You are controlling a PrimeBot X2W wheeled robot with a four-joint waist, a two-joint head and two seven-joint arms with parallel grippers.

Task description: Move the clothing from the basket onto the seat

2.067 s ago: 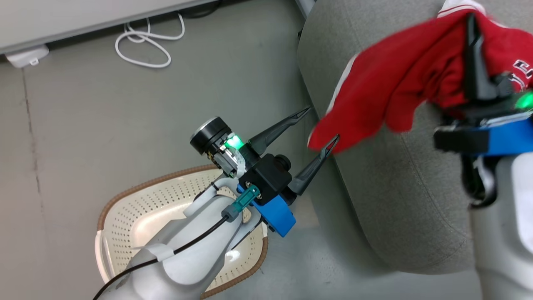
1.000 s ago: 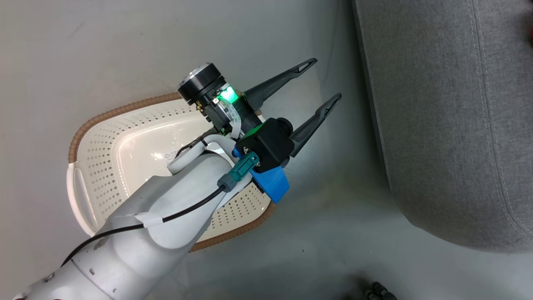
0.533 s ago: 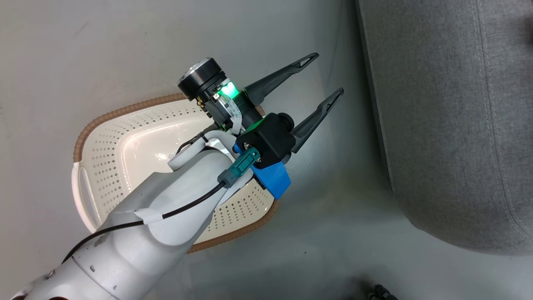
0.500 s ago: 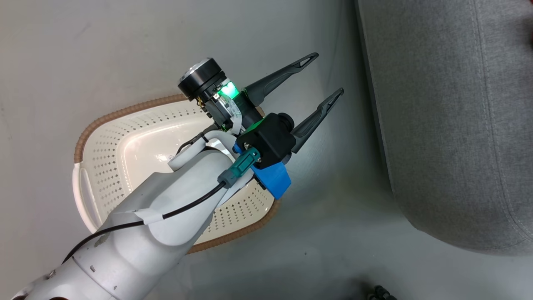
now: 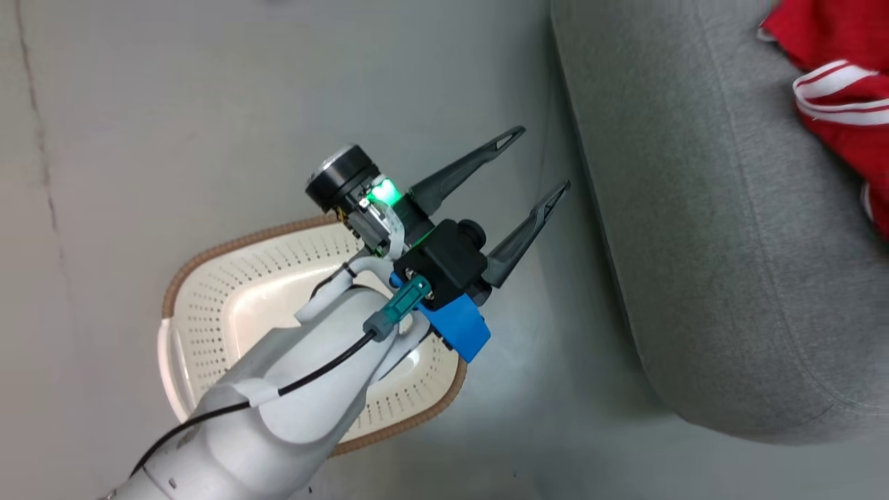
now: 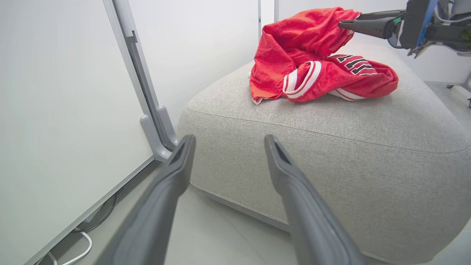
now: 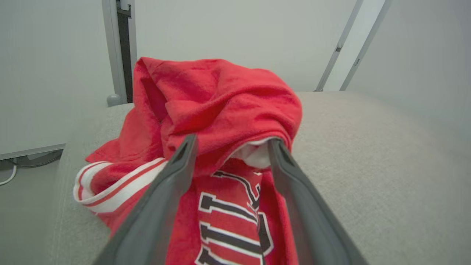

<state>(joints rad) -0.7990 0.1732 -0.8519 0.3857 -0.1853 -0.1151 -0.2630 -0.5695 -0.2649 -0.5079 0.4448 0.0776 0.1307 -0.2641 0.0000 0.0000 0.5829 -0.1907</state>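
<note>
Clothing [image 6: 294, 55]: a red heap on top of the seat [image 6: 331, 154], at 2 o'clock in the head view. The jersey [image 6: 353, 71] with black lettering lies lowest, and a plain red fold stands higher above it.
Right gripper [image 7: 232, 140]: fingers spread, with the high red fold in front of their tips, above the jersey.
Left gripper [image 5: 542, 157]: fingers spread apart, pointing to 1 o'clock over the floor [image 5: 173, 104] between basket and seat.
Basket [image 5: 208, 326]: on the floor at 7 o'clock in the head view, partly under the left forearm, apart from the seat.
Partition panel [image 6: 55, 110]: at 9 o'clock in the left wrist view, beside the seat.
</note>
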